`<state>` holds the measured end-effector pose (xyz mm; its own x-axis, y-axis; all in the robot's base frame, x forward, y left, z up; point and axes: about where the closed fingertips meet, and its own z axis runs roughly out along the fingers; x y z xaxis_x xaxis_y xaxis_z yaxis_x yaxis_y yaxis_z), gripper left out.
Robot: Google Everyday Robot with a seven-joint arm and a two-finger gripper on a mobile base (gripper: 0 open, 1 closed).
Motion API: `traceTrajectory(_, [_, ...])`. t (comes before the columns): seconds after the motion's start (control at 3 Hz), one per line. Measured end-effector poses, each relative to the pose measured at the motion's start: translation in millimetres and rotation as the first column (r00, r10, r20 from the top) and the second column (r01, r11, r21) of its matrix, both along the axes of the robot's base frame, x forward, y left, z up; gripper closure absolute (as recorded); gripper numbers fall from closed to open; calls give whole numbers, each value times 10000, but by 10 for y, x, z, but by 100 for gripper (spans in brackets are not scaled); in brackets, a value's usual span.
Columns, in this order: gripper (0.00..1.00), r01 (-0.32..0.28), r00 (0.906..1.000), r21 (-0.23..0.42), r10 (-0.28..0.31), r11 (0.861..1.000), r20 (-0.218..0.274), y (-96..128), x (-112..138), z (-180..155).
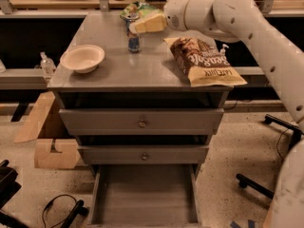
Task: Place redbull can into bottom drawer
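Observation:
The redbull can [134,38] stands upright on the grey cabinet top [114,65], towards the back middle. My gripper [142,24], with pale yellow fingers, reaches in from the right on a white arm and sits right at the can's top, partly covering it. The bottom drawer [145,196] is pulled open below the cabinet, with a bare grey floor and low side walls.
A brown chip bag [204,61] lies on the top's right side. A white bowl [83,58] sits at the left. A small green snack bag [137,8] lies behind the can. Two shut drawer fronts with knobs [142,123] face me. Cardboard [47,141] and chair legs stand on the floor.

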<state>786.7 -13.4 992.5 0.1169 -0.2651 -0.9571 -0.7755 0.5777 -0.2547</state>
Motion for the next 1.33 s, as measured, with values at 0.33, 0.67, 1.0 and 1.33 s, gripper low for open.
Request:
traceTrajectory(0.33, [0, -237, 9992, 40, 238, 9997, -327, 287, 301, -90])
traceTrajectory(0.67, [0, -643, 9952, 446, 674, 9969, -712, 534, 479, -262])
traceTrajectory(1.0, [0, -954, 9906, 882, 1033, 9915, -901, 695, 631, -393])
traceTrajectory(1.33, [5, -1036, 9876, 1141, 1158, 9881, -1057, 790, 760, -522])
